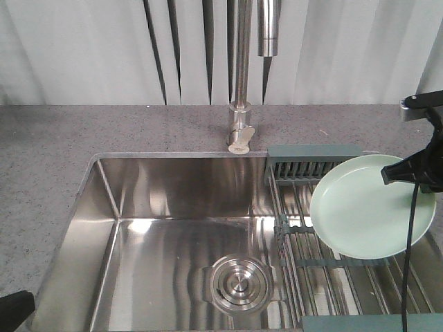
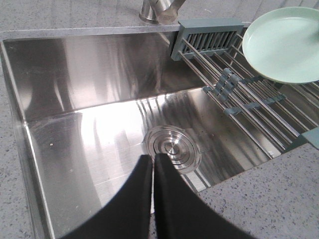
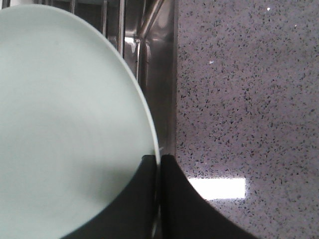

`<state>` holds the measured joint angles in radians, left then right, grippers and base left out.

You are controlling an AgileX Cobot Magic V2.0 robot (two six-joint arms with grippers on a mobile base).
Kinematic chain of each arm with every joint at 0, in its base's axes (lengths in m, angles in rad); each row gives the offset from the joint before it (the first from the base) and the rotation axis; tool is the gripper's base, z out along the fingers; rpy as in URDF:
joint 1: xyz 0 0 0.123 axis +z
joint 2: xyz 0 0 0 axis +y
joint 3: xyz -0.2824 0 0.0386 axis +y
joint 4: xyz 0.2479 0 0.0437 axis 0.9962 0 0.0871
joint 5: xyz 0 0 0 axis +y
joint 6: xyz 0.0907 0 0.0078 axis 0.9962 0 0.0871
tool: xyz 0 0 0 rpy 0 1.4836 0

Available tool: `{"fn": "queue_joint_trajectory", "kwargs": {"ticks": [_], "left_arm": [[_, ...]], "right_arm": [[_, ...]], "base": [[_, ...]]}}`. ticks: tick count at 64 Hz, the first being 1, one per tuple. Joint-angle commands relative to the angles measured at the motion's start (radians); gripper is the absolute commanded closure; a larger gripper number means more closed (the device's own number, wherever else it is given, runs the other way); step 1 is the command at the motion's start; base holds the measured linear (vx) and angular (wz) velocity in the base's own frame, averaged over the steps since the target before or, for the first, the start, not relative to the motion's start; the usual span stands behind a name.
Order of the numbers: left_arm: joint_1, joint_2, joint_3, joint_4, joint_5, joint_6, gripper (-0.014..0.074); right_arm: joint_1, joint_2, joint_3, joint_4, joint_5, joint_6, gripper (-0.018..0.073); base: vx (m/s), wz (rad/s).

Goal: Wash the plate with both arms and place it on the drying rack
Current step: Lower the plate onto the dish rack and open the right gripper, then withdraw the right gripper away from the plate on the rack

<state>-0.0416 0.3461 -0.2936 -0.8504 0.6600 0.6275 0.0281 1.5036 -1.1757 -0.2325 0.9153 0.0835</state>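
The pale mint-green plate (image 1: 367,207) is held tilted over the drying rack (image 1: 325,270), which spans the right end of the sink. My right gripper (image 1: 405,173) is shut on the plate's right rim; in the right wrist view its jaws (image 3: 158,159) pinch the rim of the plate (image 3: 65,124). The plate also shows in the left wrist view (image 2: 284,45) above the rack (image 2: 239,94). My left gripper (image 2: 153,158) is shut and empty, above the sink's near edge, pointing at the round drain (image 2: 172,147). A part of the left arm (image 1: 14,304) shows at the bottom left.
A steel faucet (image 1: 242,83) stands behind the sink basin (image 1: 159,228). The round drain (image 1: 239,283) sits in the basin floor. Speckled grey countertop (image 1: 41,152) surrounds the sink, also to the right of the rack (image 3: 244,99).
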Motion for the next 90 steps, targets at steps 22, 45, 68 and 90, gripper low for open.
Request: {"fn": "queue_joint_trajectory", "kwargs": {"ticks": [22,45,68,90], "left_arm": [[0.000,0.006,-0.026,-0.042,-0.036,0.000,0.0602],[0.000,0.006,-0.026,-0.042,-0.037,0.000,0.0602],[0.000,0.006,-0.026,-0.042,-0.037,0.000,0.0602],[0.000,0.006,-0.026,-0.042,-0.037,0.000,0.0602]], "right_arm": [[-0.003,0.112,-0.032,-0.026,-0.047,-0.001,0.0559],[-0.003,0.118,-0.032,-0.026,-0.067,-0.001,0.0537],[-0.003,0.116,-0.032,-0.043,-0.069,-0.005,0.0206],[-0.003,-0.061,-0.032,-0.083,-0.076,-0.009,0.0087]], "base": [[0.00,0.00],[0.00,0.00],[0.00,0.00],[0.00,0.00]]}}
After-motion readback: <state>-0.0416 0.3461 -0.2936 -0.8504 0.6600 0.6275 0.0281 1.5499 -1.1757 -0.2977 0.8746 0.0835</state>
